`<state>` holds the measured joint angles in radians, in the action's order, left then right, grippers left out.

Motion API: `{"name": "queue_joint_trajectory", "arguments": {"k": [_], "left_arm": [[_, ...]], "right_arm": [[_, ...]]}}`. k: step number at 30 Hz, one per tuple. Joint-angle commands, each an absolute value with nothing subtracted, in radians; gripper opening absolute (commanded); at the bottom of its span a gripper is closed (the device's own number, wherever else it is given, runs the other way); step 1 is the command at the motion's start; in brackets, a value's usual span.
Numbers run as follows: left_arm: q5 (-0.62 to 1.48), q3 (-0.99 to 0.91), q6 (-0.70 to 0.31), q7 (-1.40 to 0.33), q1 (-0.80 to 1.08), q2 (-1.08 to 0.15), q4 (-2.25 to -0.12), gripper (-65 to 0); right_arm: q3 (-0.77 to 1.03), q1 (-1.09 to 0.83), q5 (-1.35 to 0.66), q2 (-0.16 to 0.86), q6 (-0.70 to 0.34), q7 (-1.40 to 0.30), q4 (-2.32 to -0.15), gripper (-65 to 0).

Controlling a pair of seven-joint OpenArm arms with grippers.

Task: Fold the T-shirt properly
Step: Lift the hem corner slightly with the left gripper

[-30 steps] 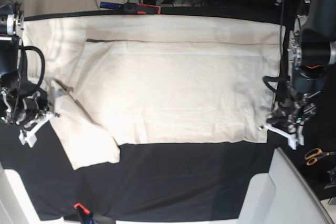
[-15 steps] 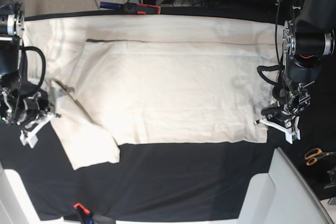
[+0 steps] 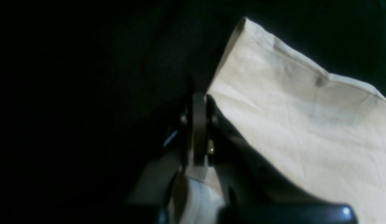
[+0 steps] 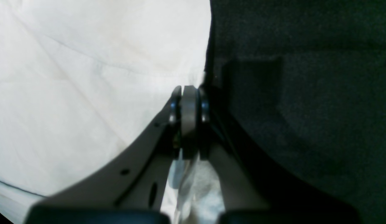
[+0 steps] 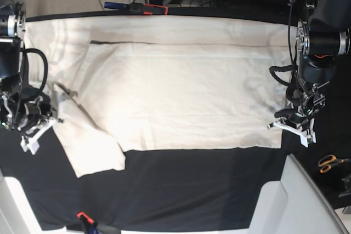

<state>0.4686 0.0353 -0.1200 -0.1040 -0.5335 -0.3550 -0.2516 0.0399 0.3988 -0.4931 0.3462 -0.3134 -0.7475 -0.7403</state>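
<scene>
mostly unfolded, judging by the spread: shirt point(image 5: 181, 97) flat across the black cloth point(image 5: 192, 190), one sleeve point(image 5: 90, 146) splayed toward the near left, far side apparently turned in along a crease; main folds not yet made. looks like the start of a fold, both side edges pinched.

near right in the base view: left gripper point(image 5: 292, 127) clenched at the shirt's near-right corner. in the left wrist view, jaws pressed together point(image 3: 199, 124) with pale fabric bunched between and behind them, the shirt's hem edge point(image 3: 273, 102) running away to the far right over the dark cloth.

near left: right gripper point(image 5: 34, 130) clamped at the sleeve-side edge. in the right wrist view, jaws tight point(image 4: 188, 121) right on the shirt's border, cloth gathered beneath, white fabric point(image 4: 87, 77) to the left, black cloth to the right.

farther back: shirt's far edge close to the table's far rim.
</scene>
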Motion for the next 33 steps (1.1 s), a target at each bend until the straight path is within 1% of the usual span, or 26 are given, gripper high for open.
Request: {"name": "queue_joint_trajectory", "arguments": {"k": [1, 16, 20, 26, 27, 30, 33], "left_arm": [[0.447, 0.039, -0.111, -0.222, -0.518, -0.349, -0.239, -65.0], [0.447, 0.041, -0.111, -0.225, -0.519, -0.335, -0.239, -65.0], [0.449, 0.041, -0.111, -0.225, -0.519, -0.337, -0.239, -65.0], [0.449, 0.039, -0.113, -0.245, -0.521, -0.338, -0.242, -65.0], [0.449, 0.038, -0.113, -0.274, -0.522, -0.34, -0.257, -65.0], [0.449, 0.028, -0.113, -0.367, -0.489, -0.344, -0.395, -65.0], [0.447, -0.084, -0.111, -0.464, -0.417, -0.358, -0.575, -65.0]], "right_arm": [[0.045, 0.429, -0.504, 0.361, -0.318, -0.733, -0.759, -64.8], [0.047, 0.429, -0.506, 0.341, -0.318, -0.731, -0.759, -64.8], [0.047, 0.424, -0.506, 0.341, -0.318, -0.699, -0.759, -64.8], [0.047, 0.423, -0.506, 0.343, -0.318, -0.697, -0.757, -64.8], [0.047, 0.423, -0.506, 0.344, -0.318, -0.697, -0.757, -64.8], [0.047, 0.423, -0.506, 0.346, -0.318, -0.697, -0.757, -64.8], [0.047, 0.423, -0.506, 0.346, -0.318, -0.697, -0.756, -64.8]]}}
